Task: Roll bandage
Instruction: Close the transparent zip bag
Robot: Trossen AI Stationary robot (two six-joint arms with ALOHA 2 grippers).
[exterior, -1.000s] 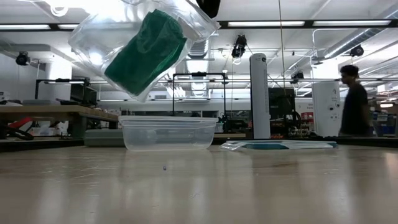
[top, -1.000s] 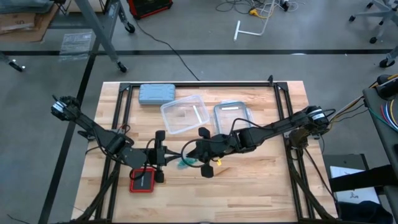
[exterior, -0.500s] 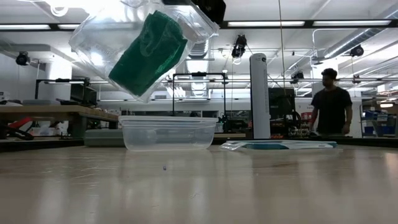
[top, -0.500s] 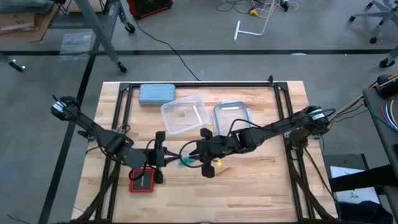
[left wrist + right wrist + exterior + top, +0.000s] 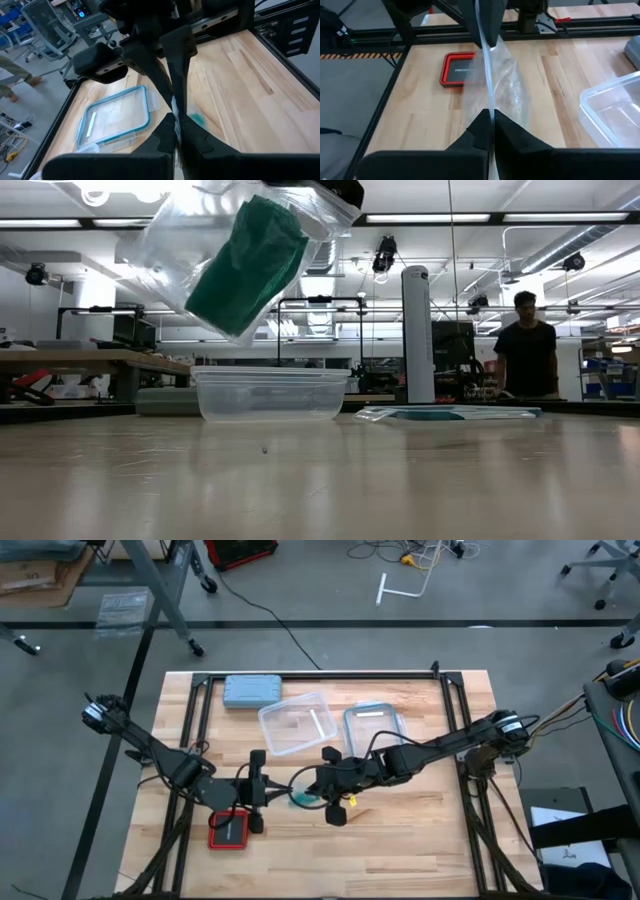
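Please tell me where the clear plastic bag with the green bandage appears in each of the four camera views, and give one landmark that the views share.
High view: the clear bag sits between the two grippers at the table's centre, mostly hidden.
Low view: the bag hangs at the top left, bandage inside.
Left wrist view: its thin edge between both grippers' fingers, the green bandage behind them.
Right wrist view: bag stretched toward the other gripper.
Shared landmark: the clear container.

The bandage [image 5: 247,265] is deep teal-green inside a clear bag [image 5: 180,250]. The surface [image 5: 400,830] is pale striped wood in a black frame. The case [image 5: 251,690] is grey-blue, the tray [image 5: 231,831] red, the lid [image 5: 372,727] teal-rimmed, the tub [image 5: 295,723] clear. A small tag [image 5: 351,801], perhaps yellow, shows mid-frame.
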